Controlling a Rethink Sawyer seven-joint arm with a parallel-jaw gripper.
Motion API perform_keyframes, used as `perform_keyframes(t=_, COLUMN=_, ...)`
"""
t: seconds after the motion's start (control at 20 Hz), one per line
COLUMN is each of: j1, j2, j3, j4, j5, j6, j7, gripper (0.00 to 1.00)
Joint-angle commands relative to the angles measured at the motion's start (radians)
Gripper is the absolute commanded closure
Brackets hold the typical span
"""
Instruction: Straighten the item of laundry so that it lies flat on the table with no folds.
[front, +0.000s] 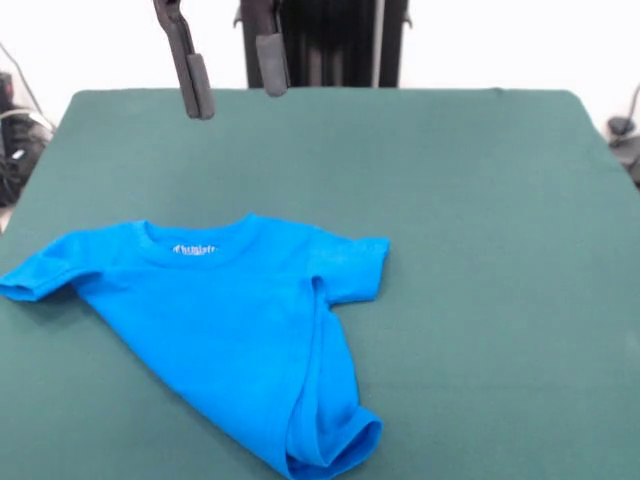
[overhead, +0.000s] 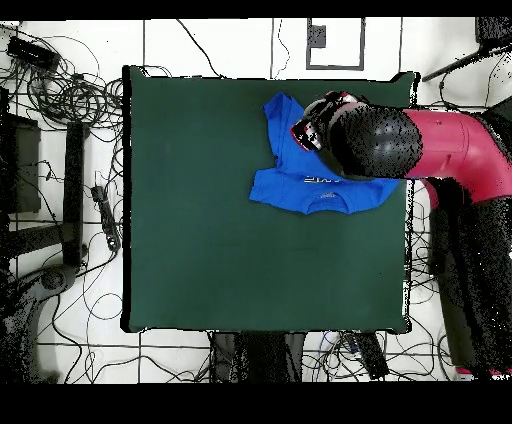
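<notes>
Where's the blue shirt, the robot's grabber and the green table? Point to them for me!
blue shirt (front: 215, 320): front view, middle of its body.
gripper (front: 232, 75): front view, midway between its two open finger tips.
green table (front: 480, 250): front view, bare cloth beside the shirt.

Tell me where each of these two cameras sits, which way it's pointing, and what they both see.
Front view: sits across the table, low, facing the robot; it looks over the blue T-shirt; only the open gripper hangs in from the top edge.
Overhead view: sits above, looking straight down on the whole table and the cables on the floor around it; the red and black arm reaches in from the right, covering part of the shirt.
Shared: the green table and the blue T-shirt, which lies near one table edge with its lower part folded.
</notes>
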Motion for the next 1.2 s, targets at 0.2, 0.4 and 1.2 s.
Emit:
perform_keyframes(t=0.2, j1=0.115, j2=0.013, j3=-0.158, j4=-0.119, j5=-0.028, j6=0.217, j7=0.154, gripper=0.0)
perform_keyframes(t=0.4, j1=0.129, j2=0.019, j3=-0.177, j4=-0.122, j5=-0.015, j6=0.21, j7=0.15, gripper=0.0)
perform_keyframes(t=1.2, j1=0.254, j2=0.104, j3=-0.251, j4=-0.073, j5=0.043, j6=0.007, j7=0.33, gripper=0.0)
